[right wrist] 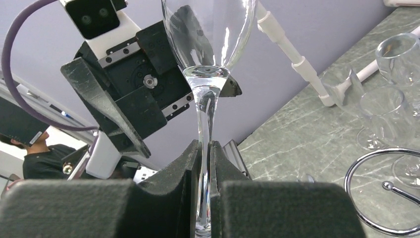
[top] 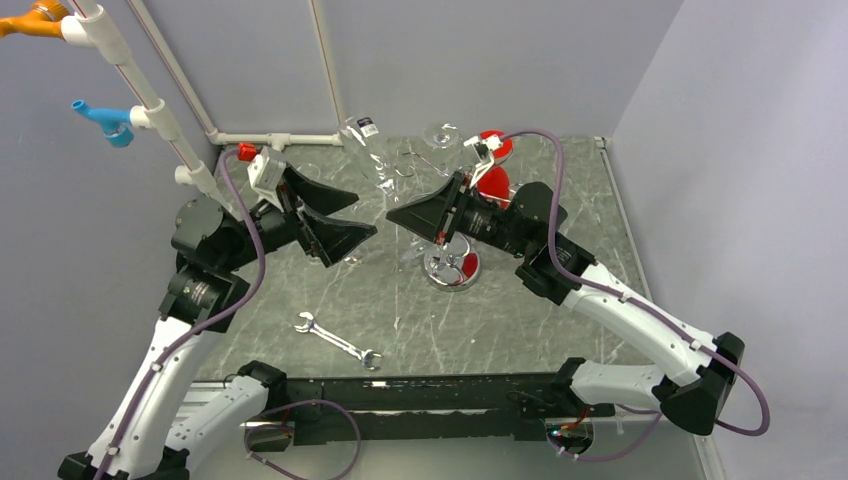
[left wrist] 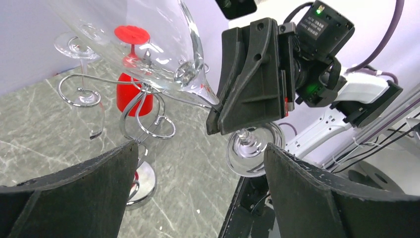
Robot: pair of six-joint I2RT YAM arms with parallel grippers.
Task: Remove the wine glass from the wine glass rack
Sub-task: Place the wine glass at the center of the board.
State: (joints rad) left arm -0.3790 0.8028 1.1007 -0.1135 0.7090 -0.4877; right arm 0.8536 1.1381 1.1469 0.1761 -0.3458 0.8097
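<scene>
Wine glass is gripped at the stem by right fingers, left fingers spread wide; best lifted slowly, clear of rack wires

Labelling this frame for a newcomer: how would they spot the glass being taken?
Find the chrome wire rack mid-table. Beside it the right gripper pinches a clear wine glass by its stem; it is the only glass clamped between black fingers.

Pale lavender-grey walls close in a grey marbled tabletop across the frame's centre. At upper left a white pipe frame slants down, carrying an orange fitting and a blue fitting.
</scene>
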